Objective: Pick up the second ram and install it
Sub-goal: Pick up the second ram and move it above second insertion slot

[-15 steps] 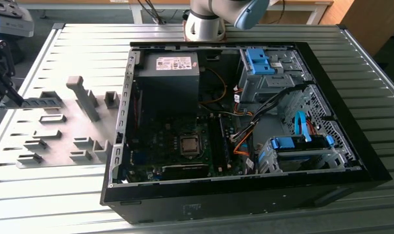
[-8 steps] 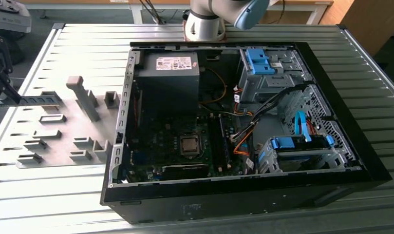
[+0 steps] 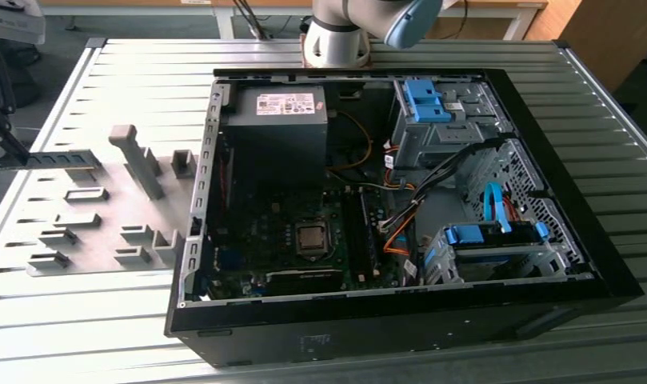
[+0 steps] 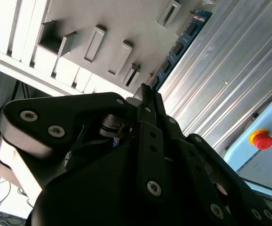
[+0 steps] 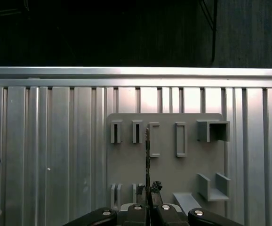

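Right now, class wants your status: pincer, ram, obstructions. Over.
Pincer shut on the second ram. Ram held over grey fixture plate, outside the computer case. Fixture blocks stand beneath.

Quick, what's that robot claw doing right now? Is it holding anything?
Gripper: jaws closed on the second ram, a thin circuit-board stick, held over the grey fixture plate.
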Motion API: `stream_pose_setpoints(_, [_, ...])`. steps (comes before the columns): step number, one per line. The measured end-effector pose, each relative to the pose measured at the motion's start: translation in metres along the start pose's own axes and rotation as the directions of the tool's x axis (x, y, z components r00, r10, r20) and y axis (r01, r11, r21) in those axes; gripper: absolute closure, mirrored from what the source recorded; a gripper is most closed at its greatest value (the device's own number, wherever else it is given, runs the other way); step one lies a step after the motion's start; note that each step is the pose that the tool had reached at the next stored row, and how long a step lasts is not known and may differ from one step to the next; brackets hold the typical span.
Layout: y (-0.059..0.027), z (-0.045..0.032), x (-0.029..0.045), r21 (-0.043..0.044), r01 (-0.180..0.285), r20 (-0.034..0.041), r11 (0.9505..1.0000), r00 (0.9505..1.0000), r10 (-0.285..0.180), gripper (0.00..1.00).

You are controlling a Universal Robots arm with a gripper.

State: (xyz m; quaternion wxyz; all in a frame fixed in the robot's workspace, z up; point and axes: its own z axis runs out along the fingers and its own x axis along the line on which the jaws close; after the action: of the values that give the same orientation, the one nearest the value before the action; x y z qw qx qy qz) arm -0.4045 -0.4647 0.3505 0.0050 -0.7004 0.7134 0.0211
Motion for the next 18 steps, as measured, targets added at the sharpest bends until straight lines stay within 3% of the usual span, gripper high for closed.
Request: stream_pose_setpoints(18, [0.0004, -0.0177, -0.0015, 0.0, 0.0, 0.0, 1.0, 1.0, 0.0, 0.86])
